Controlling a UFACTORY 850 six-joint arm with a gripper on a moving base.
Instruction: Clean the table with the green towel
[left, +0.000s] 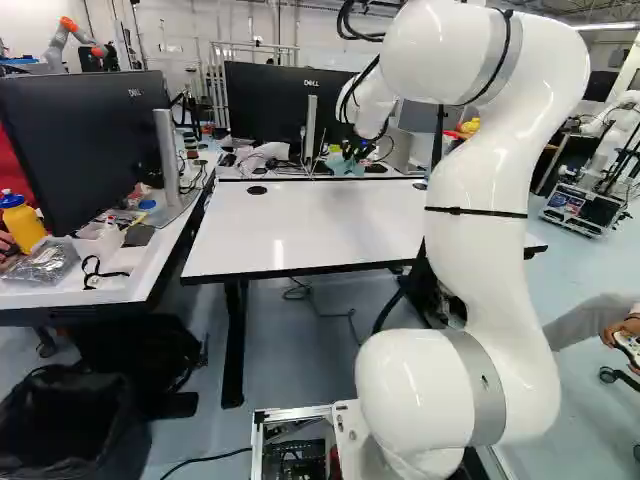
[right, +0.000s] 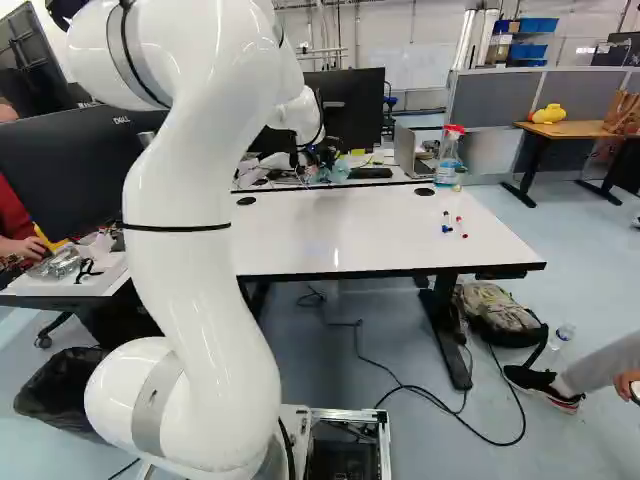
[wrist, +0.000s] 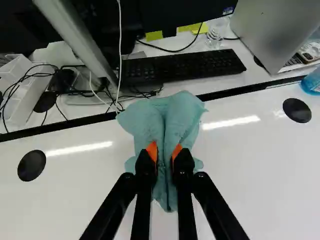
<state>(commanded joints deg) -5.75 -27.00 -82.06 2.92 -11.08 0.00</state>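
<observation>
The green towel (wrist: 172, 117) is held by the gripper (wrist: 164, 152): it is pinched between the two orange pads, which stand narrow around its folded middle, and its loose parts are spread out to both sides and ahead. The towel is situated by the far long edge of the white table (left: 310, 220), on the side of the keyboard (wrist: 185, 66). Whether the cloth is touching the table top or is hanging slightly above it cannot be told surely, because in both base views it is small and partly covered by the arm (left: 482, 255). The grasping step seems to be done, and the wiping step is judged not to be under way. For the next move, the cloth should be pressed lightly on the surface and drawn from the far edge toward the base, with the grip kept firm. Care is needed near the spray bottle (right: 449, 158) at the far edge and the markers (right: 447, 223) lying toward the right end of the table, since they could be knocked or swept away. If the cloth is lowered too much, the hard fingers may be scraped on the top.
</observation>
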